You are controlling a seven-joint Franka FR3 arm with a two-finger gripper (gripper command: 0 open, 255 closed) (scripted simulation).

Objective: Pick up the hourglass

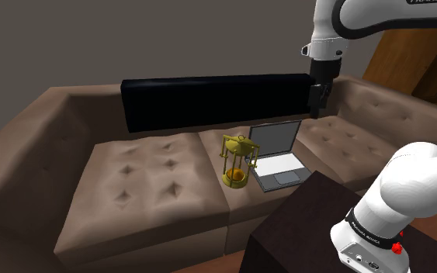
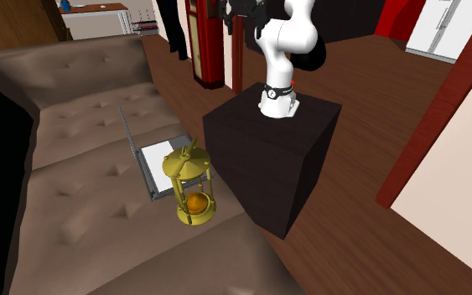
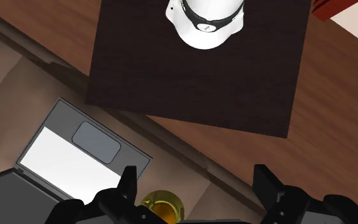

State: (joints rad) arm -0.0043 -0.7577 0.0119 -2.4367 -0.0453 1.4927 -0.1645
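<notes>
Hovered with jaws spread wide, empty; saw the upright hourglass (image 1: 237, 161) on the sofa (image 1: 147, 171) well below, toward the shoulder view's left.

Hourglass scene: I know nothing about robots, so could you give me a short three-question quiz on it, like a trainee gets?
1. True or false: the hourglass lies tipped over on the floor.
2. What sits beside it on the sofa? A) open laptop B) mug C) book
3. Fill in: the fingers stand ____, clasping nothing.
Key: 1 false; 2 A; 3 apart.
</notes>
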